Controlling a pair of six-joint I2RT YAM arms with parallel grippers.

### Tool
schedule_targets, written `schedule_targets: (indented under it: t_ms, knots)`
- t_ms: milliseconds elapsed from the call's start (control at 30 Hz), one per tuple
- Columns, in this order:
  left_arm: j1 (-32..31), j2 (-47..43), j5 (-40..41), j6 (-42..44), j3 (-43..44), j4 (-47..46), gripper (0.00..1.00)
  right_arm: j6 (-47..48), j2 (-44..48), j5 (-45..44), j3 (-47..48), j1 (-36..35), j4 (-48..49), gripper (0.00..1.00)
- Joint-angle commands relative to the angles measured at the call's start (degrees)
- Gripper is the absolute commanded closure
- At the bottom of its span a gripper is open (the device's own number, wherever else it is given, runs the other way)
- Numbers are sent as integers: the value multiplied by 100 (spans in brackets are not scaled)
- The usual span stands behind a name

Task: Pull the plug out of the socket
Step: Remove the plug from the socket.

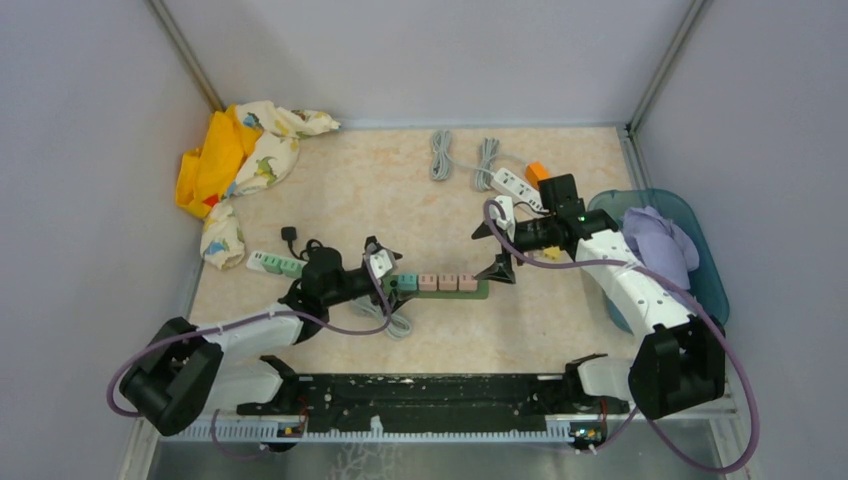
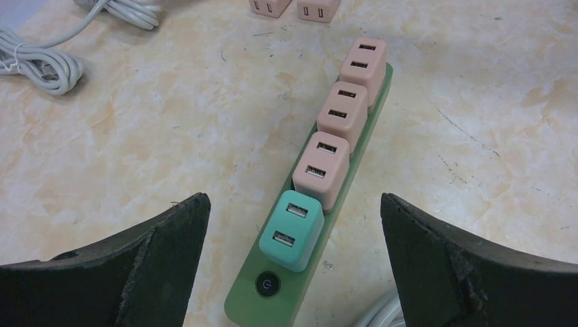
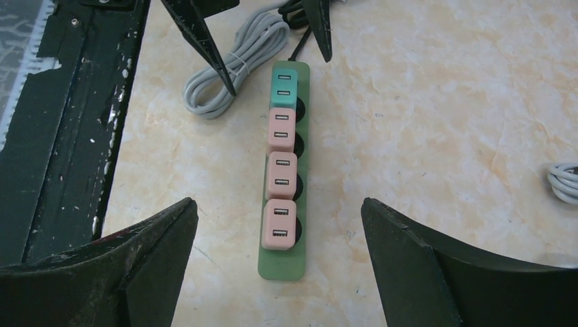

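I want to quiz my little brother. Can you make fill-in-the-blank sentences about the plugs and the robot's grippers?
1. The strip holds one teal plug and ___ pink plugs.
2. Each plug shows ___ slots.
3. The left gripper and the right gripper are both ___, holding nothing.
Missing words: three; two; open.
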State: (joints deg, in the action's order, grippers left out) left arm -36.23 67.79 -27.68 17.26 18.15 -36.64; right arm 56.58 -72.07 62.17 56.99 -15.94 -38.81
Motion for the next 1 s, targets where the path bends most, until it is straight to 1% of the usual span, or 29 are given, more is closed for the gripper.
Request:
schedule_targets:
  t_ms: [0, 200, 533, 633, 867, 967]
  knots:
    - [32, 74, -224, 137, 259, -64, 0, 152, 48, 160, -21, 29, 180, 10]
    - [35, 85, -408, 352, 317, 26, 0, 232, 27, 115, -34, 33, 134, 10]
    - [41, 718, -1321, 963, 678, 298, 0, 276, 8, 27, -72, 26, 128, 11]
    - [46, 990, -1285, 1056, 914, 483, 4, 280, 4, 29, -81, 27, 137, 11]
    - [54, 1538, -1211, 1415, 1599, 1543, 15, 294, 1, 28, -90, 24, 128, 11]
    - [54, 1655, -1312, 1516, 1726, 1802, 20, 306, -4, 29, -91, 26, 120, 11]
